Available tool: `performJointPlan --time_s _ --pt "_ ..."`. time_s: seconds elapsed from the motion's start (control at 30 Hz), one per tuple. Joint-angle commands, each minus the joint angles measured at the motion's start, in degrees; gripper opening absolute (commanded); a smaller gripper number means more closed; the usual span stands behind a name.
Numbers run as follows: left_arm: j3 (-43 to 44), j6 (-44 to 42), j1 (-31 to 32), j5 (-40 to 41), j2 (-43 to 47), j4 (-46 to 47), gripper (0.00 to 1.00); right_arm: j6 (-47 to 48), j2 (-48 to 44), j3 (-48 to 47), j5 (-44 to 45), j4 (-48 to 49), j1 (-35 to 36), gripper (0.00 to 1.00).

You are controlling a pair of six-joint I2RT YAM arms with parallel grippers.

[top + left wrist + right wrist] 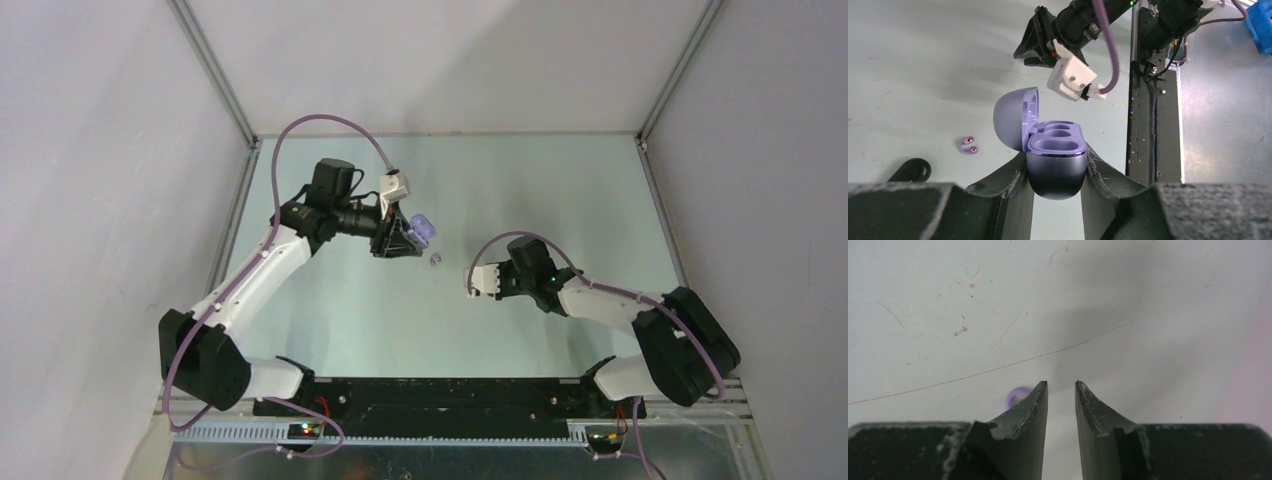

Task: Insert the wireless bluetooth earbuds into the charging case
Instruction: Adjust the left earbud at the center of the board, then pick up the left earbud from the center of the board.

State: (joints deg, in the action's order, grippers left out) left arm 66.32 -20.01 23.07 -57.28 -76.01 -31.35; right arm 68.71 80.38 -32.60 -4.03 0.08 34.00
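- The left gripper (1056, 156) is clamped on the lilac charging case (1056, 172). Its fingers pinch the rounded lower body from both sides, and the case appears held clear of the pale table (908, 75).
- The lid (1009, 117) is flipped up and back. The two moulded wells (1060, 134) are bare, with nothing seated in them.
- Down on the table, left of the case in the left wrist view, lies a pair of lilac earbuds (969, 145), touching or nearly so. From above they sit between the two grippers, just below the case. No black buds show in any view.
- The right gripper (1061, 386) is parted by only a narrow slit, with nothing in it and its tips low over the table. A lilac blur just beside the finger on the picture's left is probably one bud, but it is too soft to be sure.
- Handling call: the buds look featherlight, hard, glossy and rounded, so they are likely to squirt out of a pinch or roll away. The best bet is a gentle, centred pinch across the widest part of one bud.
- The case looks like a stiff, smooth shell. Gripping it low keeps the lid and wells free.
- Writing: no brand, label or lettering is readable anywhere.
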Motion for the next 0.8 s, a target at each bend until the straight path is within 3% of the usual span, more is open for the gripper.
performJointPlan --time_s 0.0,0.2,0.37,0.57,0.77 --pt "-0.2 -0.5 -0.4 -1.2 0.0 1.2 0.0 -4.1 -6.4 -4.1 -3.2 -8.0 0.1 0.32" --pt "-0.4 -0.5 -0.3 -1.5 0.3 1.3 0.0 -14.8 -11.0 -9.0 0.7 -20.8 3.7 0.33" --pt "-0.2 -0.4 -0.3 -1.9 -0.1 1.3 0.0 -27.1 -7.5 -12.5 3.5 -29.0 8.6 0.33" --pt "-0.3 -0.3 -0.4 -1.5 0.8 1.2 0.0 -32.7 0.8 -14.5 21.3 -28.4 15.4 0.33" --pt "-0.4 -0.3 -0.4 -1.7 0.8 1.3 0.0 -36.3 6.9 -16.1 28.7 -28.2 16.7 0.31"
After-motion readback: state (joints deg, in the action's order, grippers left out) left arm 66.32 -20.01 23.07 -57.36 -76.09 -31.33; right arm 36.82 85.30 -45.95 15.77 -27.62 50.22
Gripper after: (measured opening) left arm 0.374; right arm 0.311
